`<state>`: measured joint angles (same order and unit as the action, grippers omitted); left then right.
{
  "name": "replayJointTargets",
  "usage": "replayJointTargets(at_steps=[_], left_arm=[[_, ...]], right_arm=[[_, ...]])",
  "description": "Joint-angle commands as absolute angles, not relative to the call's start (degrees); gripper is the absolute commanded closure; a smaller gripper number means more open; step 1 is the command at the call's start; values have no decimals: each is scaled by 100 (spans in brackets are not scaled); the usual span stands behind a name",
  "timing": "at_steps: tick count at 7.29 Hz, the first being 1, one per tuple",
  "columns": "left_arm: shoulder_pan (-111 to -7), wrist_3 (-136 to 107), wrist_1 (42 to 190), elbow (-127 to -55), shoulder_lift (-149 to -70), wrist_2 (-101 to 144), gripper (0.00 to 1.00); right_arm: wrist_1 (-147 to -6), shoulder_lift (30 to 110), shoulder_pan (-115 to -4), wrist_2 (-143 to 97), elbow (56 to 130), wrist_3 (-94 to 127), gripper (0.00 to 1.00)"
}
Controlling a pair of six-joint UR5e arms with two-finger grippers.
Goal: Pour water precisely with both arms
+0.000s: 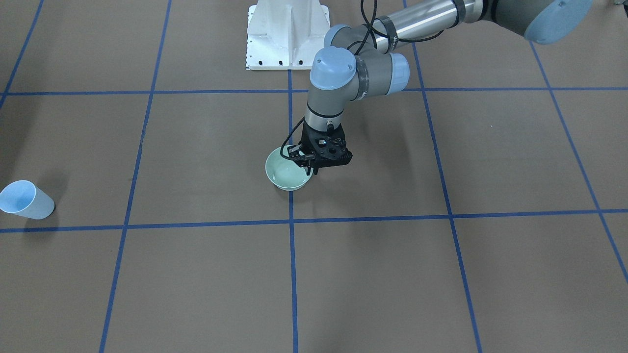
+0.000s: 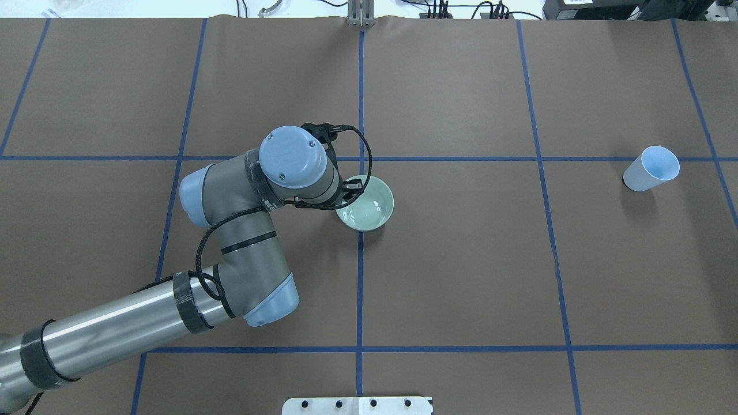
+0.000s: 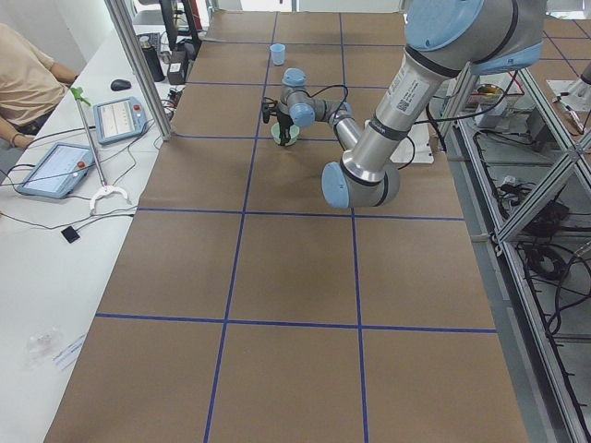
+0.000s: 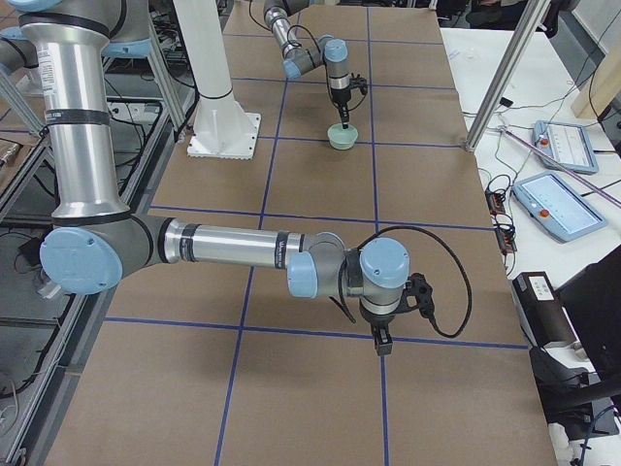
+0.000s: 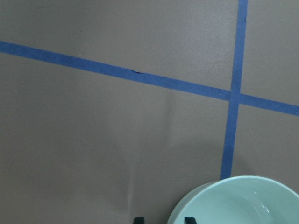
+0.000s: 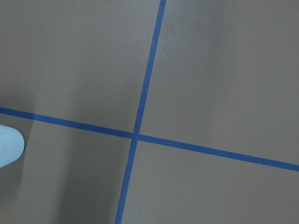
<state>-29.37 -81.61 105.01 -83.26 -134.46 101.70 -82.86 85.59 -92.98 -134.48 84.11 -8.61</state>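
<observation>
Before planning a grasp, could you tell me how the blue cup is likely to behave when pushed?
The blue cup stands on its narrower end, so it probably tips easily. Once down, its round taper would likely roll.

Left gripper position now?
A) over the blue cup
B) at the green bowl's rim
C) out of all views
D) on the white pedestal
B: the left gripper sits at the rim of the green bowl, while the blue cup stands far off on its own.
</observation>
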Motion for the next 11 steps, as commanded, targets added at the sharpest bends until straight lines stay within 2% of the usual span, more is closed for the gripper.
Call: replayJointTargets(at_steps=[1,4,6,9,11], left_arm=[[-2927,-8147,10503,-8341,-13535,10195,100],[-3049,-7685,10424,-8638,-13518,10222,100],[-3530,-7253,10450,-8744,-13308,10877,100],[-4181,-6033,10485,-9831,-11818,11554,100],[-4682,-5085,10520,-10281,-10877,11917,100]], right_arm=[[-8279,8552,-9299,-13447,8411,-861,1],[-8262,8578,-9290,-13439,8402,-870,1],[-8253,8570,-9290,-13351,8411,-870,1],[-8270,8587,-9290,-13342,8332,-870,1],[-8262,8622,-9290,-13342,8323,-861,1]])
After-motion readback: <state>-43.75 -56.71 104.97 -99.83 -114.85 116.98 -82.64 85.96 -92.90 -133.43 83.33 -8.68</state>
